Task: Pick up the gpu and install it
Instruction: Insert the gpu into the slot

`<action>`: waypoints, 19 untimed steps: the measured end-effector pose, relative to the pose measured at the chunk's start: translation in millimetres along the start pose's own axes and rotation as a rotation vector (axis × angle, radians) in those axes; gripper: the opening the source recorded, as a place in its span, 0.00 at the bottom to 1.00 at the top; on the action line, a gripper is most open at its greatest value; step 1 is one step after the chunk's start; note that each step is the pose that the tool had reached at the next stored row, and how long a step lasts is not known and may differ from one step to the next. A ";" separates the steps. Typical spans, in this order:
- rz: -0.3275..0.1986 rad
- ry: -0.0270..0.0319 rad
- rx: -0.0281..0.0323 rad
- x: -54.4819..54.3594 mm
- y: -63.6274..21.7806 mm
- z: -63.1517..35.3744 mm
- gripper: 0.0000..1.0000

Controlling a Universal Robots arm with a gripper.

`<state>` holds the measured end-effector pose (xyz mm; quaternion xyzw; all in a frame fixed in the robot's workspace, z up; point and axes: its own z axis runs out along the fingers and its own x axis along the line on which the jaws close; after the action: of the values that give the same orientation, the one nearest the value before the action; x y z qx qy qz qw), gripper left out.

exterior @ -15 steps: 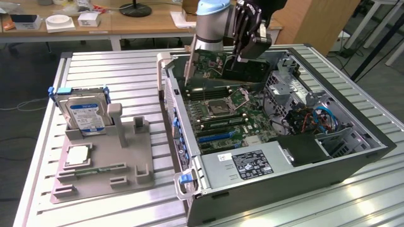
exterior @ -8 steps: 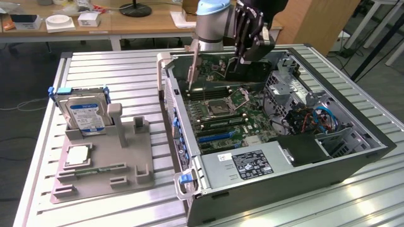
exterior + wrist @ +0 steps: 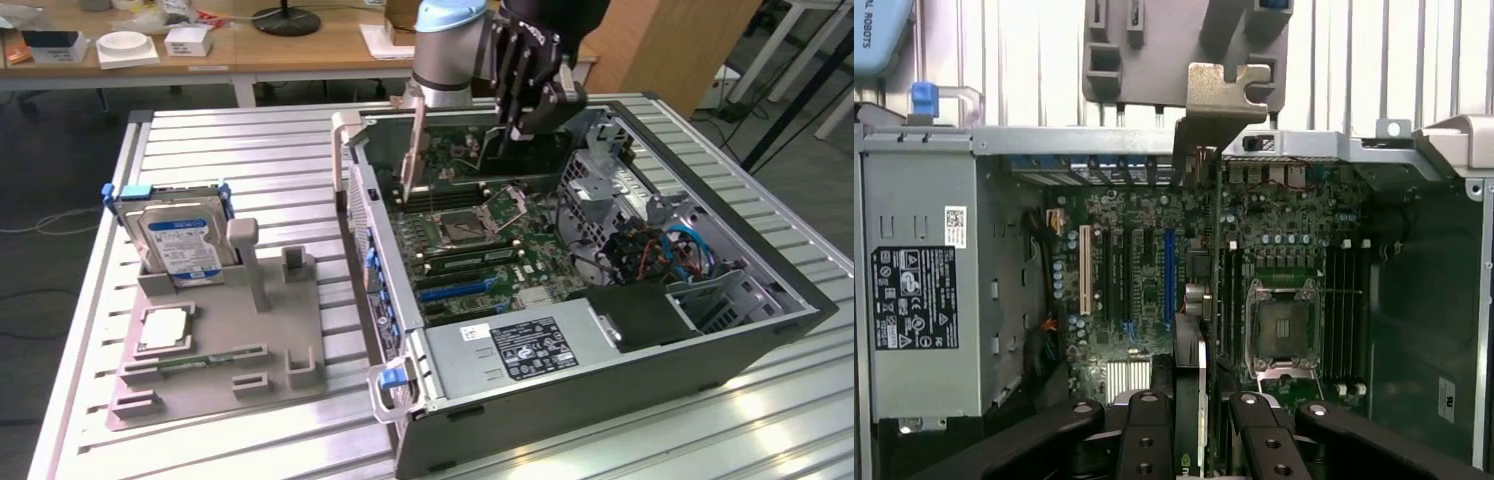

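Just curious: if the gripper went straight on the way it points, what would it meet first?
Probably the main circuit board in the open computer case; the card held in the gripper would touch it first.

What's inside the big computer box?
A green circuit board, a grey power box and blue cables. The card in the gripper hangs over the board, hiding a strip of it.
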<state>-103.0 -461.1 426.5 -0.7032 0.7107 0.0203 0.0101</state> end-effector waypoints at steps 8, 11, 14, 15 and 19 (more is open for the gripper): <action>-0.032 0.0007 0.0122 -0.1 -0.1 2.9 0.26; -0.031 0.0008 0.0122 -4.1 -0.4 8.6 0.26; -0.028 0.0007 0.0123 -5.7 -2.1 14.0 0.26; -0.022 0.0006 0.0125 -5.7 -3.4 15.8 0.26; 0.011 0.0002 0.0135 -5.4 -6.9 23.1 0.26</action>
<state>-96.4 -454.8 403.6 -0.6990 0.7148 0.0156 0.0147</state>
